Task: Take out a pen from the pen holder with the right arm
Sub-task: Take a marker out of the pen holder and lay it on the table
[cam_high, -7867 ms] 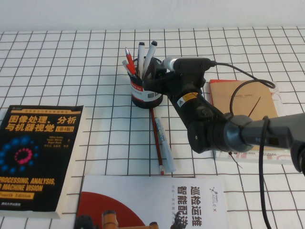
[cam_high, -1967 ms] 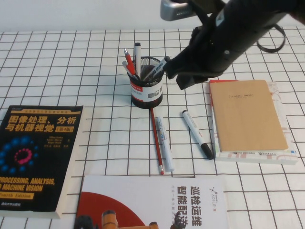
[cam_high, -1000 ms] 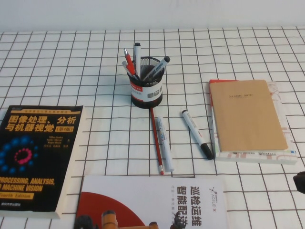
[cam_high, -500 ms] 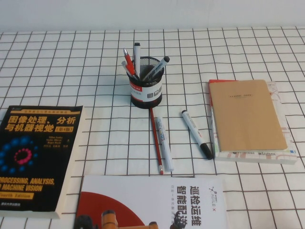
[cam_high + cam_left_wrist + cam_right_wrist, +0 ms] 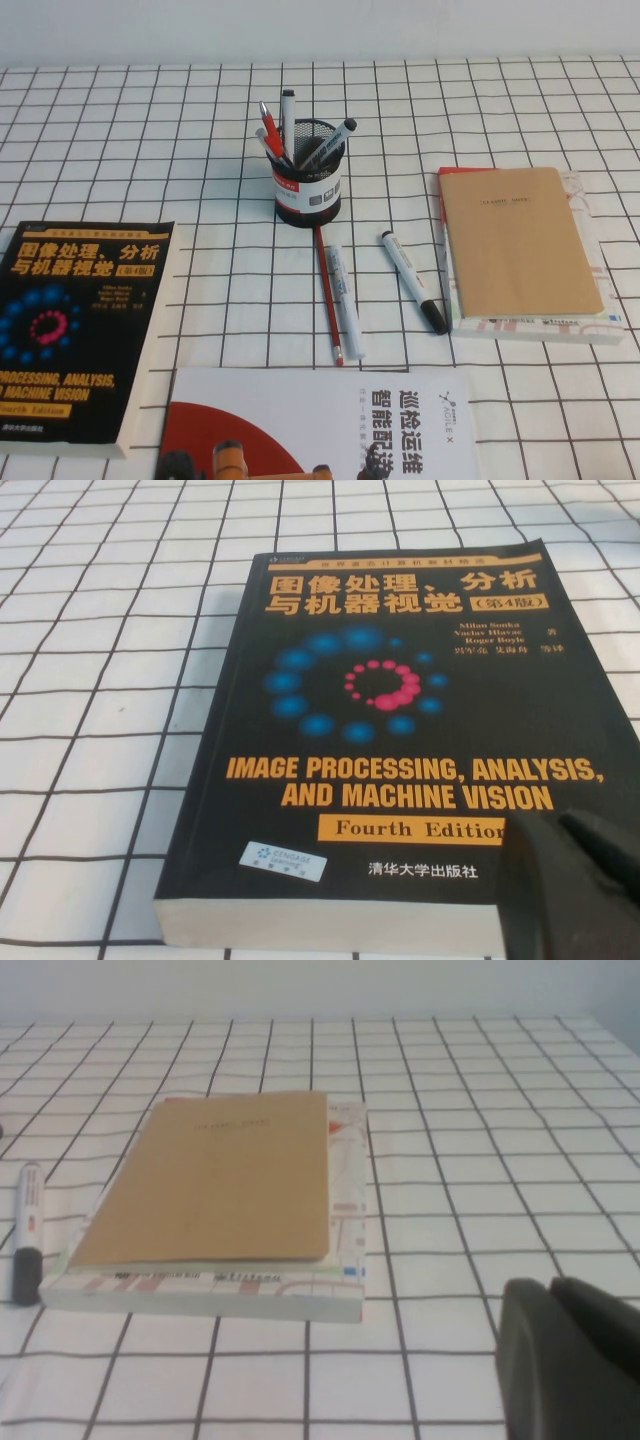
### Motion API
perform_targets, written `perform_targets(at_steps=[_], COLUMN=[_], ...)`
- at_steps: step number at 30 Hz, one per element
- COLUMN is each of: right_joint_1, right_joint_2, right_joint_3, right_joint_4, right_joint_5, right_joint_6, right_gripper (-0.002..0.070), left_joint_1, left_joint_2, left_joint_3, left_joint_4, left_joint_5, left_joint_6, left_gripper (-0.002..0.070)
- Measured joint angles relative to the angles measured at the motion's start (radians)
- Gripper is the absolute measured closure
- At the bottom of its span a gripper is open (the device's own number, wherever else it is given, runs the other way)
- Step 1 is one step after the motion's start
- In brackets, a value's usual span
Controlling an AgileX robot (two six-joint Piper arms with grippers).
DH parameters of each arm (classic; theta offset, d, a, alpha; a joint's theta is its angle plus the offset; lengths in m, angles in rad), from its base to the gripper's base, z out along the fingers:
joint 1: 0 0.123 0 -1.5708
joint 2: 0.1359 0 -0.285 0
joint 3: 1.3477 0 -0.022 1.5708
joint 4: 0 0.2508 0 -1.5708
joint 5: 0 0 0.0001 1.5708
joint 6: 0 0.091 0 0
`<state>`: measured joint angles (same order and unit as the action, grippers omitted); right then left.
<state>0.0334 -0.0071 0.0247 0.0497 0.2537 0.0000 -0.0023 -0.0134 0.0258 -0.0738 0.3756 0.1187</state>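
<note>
The black mesh pen holder (image 5: pixel 308 186) stands at the table's middle back with several pens in it. A black-capped white marker (image 5: pixel 412 281) lies on the cloth between the holder and the brown notebook; it also shows in the right wrist view, the marker (image 5: pixel 25 1232) beside that notebook. Neither arm appears in the high view. My right gripper (image 5: pixel 552 1285) is shut and empty, low over the cloth in front of the notebook. My left gripper (image 5: pixel 556 820) is shut over the black book's corner.
A red pencil (image 5: pixel 328 294) and a white pen (image 5: pixel 344 300) lie in front of the holder. The brown notebook (image 5: pixel 520 240) rests on a book at the right. A black textbook (image 5: pixel 70 330) lies at the left, a white-and-red booklet (image 5: pixel 320 425) at the front.
The right arm, over the holder two seconds ago and only a sliver at the lower right edge a second ago, has left the high view. The marker has not moved.
</note>
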Motion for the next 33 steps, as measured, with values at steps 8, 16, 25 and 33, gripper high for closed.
perform_targets(at_steps=[8,16,25,33], right_joint_1=[0.034,0.034,0.034,0.034], right_joint_2=[0.0,0.0,0.0,0.0], right_joint_3=[0.002,0.002,0.002,0.002], right_joint_4=[0.011,0.013,0.015,0.015], right_joint_5=[0.098,0.103,0.103,0.103], right_joint_6=[0.0,0.0,0.0,0.0], right_gripper=[0.0692,0.0692,0.0692,0.0692], left_joint_1=[0.0,0.0,0.0,0.0], left_joint_2=[0.0,0.0,0.0,0.0], left_joint_3=[0.0,0.0,0.0,0.0], left_joint_4=[0.0,0.0,0.0,0.0], left_joint_5=[0.0,0.0,0.0,0.0], left_joint_6=[0.0,0.0,0.0,0.0], left_gripper=[0.068,0.068,0.068,0.0679])
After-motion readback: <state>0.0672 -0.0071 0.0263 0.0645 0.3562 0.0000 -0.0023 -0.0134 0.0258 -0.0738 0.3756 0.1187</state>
